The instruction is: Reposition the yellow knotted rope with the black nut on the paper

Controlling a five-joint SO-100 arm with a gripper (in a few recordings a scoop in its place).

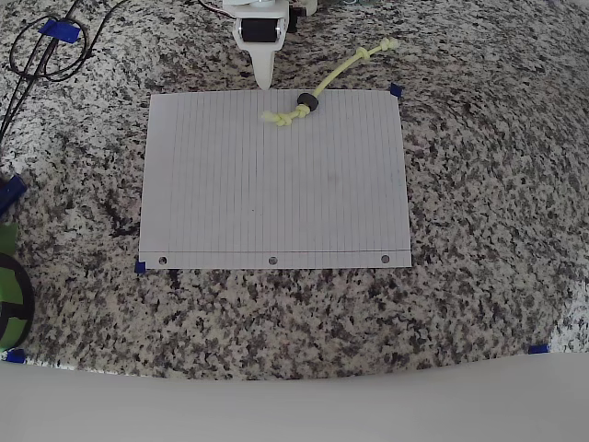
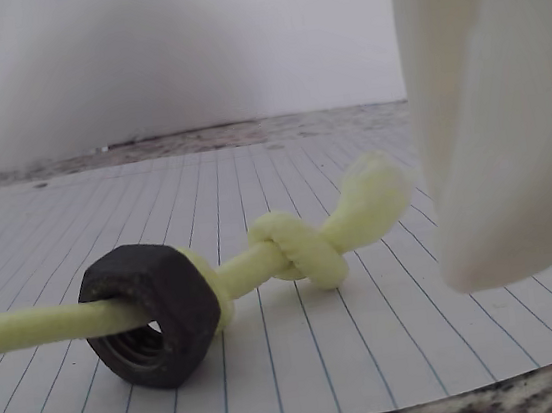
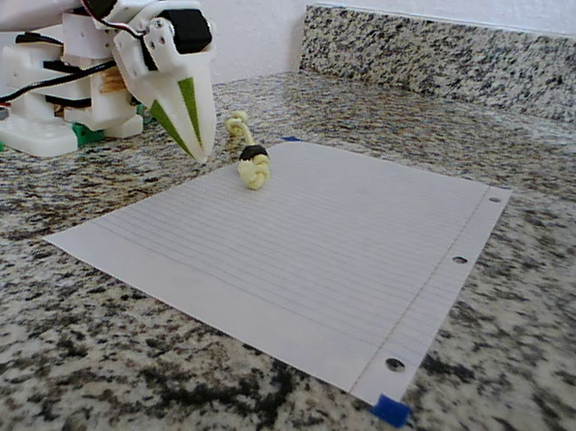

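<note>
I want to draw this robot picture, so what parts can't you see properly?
- The gripper: cut off by the overhead view's top edge; open or shut is unclear.
- The yellow knotted rope: its far end runs off the wrist view's left edge.
- One white finger: blurred, hiding the paper behind it in the wrist view.
- The black nut: too small for detail in the fixed view.

A home kitchen, by the speckled granite countertop (image 3: 516, 285) and matching backsplash (image 3: 451, 52) against a white wall.
</note>
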